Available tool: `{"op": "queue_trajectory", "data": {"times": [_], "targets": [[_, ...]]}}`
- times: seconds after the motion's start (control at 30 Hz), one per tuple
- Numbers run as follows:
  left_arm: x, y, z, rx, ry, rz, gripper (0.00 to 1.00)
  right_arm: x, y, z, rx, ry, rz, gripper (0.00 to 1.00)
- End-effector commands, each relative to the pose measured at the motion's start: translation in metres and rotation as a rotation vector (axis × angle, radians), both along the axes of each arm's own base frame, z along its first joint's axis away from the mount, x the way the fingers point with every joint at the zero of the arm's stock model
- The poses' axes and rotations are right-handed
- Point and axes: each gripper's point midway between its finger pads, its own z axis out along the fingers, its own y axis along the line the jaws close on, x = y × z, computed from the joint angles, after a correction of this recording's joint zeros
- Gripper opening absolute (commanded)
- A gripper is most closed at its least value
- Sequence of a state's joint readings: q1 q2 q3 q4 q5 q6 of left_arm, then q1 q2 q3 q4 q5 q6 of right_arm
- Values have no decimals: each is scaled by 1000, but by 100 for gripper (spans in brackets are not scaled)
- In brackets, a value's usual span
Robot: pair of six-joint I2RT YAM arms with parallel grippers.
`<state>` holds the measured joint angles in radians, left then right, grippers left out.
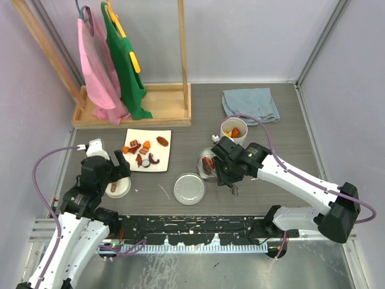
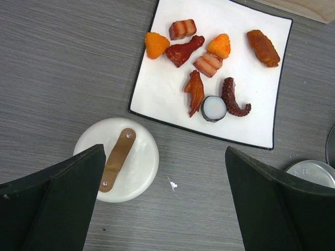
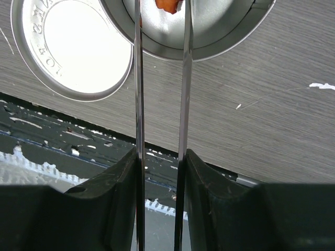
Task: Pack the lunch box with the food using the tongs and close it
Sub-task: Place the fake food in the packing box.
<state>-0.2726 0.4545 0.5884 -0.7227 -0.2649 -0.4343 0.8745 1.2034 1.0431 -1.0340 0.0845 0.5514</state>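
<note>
The tongs [image 3: 184, 78] are pinched between the fingers of the right gripper [image 3: 159, 157] and held over the steel tin [image 3: 225, 36] near the middle of the table [image 3: 272, 104], beside the flat lid [image 3: 73, 52]. The left gripper [image 2: 165, 172] is spread wide above the white lid [image 2: 138, 157] near the left edge. Food [image 2: 209, 63] is seen on the plate [image 2: 157, 89].

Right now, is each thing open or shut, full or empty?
white tub: open, some food inside
white lid: off, lying on the table
steel tin: open, orange piece inside
steel lid: off, lying flat
plate: holding more food
tongs: gripped, arms squeezed close
left gripper: open, empty
right gripper: shut on the tongs
</note>
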Motion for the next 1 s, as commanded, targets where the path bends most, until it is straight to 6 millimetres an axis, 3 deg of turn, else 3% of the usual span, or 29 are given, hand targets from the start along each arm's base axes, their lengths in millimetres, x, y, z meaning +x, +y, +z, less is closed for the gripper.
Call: {"op": "queue_trajectory", "data": {"times": [0.0,0.23,0.57,0.8,0.97], "targets": [[7,0,12,-10,-40,10,98,13,17,6,82,-45,-37,42],[7,-1,11,-11,-37,8,98,12,24,8,126,-45,-19,46],[8,-3,10,-14,-29,-1,98,12,18,18,118,-69,-28,51],[7,-2,10,-14,-31,1,98,31,14,58,123,-191,-53,51],[7,-2,10,-15,-32,0,98,46,30,85,177,-254,-25,51]]}}
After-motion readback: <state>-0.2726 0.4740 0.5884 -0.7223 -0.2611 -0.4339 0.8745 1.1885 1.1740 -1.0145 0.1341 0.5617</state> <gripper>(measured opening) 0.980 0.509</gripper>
